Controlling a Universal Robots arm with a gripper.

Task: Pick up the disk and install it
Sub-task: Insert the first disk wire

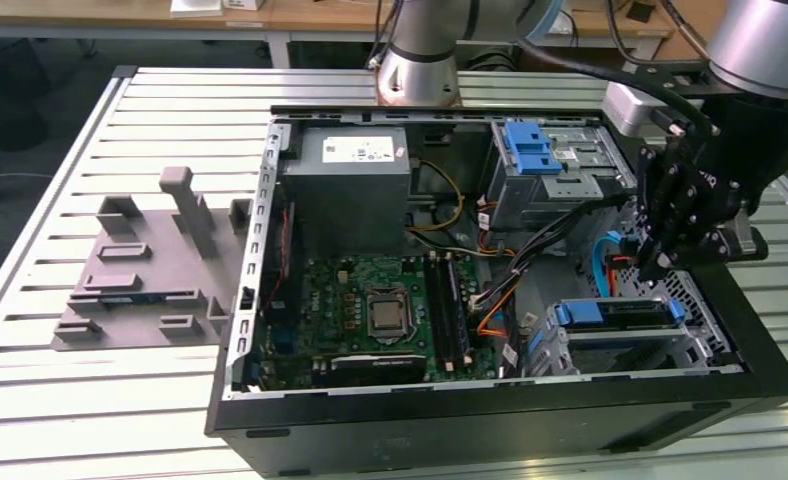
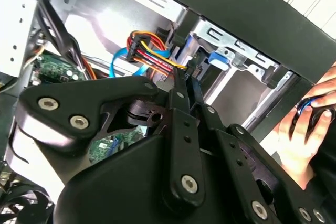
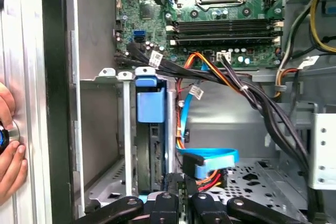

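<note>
Blue-railed, the disk (image 3: 149,145) sits upright in the silver cage (image 3: 113,129) inside the computer case (image 1: 501,420); my gripper (image 1: 664,262) hangs beside it, fingers closed on something.

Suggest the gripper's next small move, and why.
Probably a short descent toward the cage. The disk looks already slotted under the blue latch, and the gripper hangs just beside it, above the blue cable. I can't tell whether the disk is fully seated.
</note>
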